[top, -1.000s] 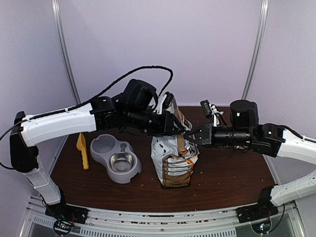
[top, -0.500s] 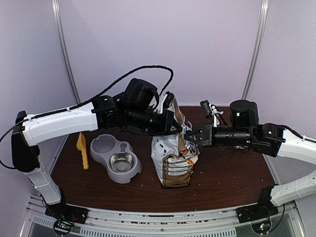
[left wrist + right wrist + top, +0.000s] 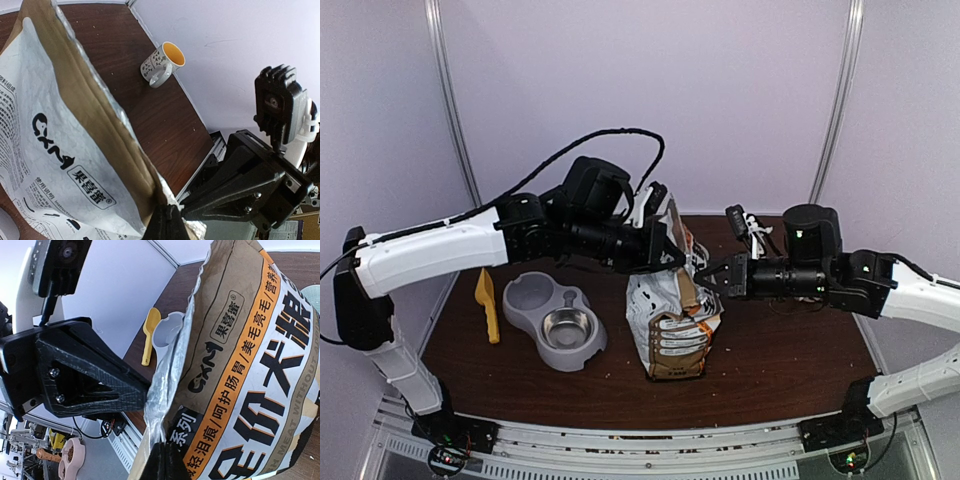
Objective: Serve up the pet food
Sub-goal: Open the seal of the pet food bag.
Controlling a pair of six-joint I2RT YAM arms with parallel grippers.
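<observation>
Evidently the left claw [image 3: 166, 211] and right claw [image 3: 162, 449] are each pinched shut on opposite lips of the upright silver-white printed foil bag [image 3: 672, 325], likely to part its mouth. The pet food is unseen, presumably inside.

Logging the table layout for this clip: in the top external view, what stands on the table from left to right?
yellow scoop → grey double bowl → silver-white printed bag
</observation>
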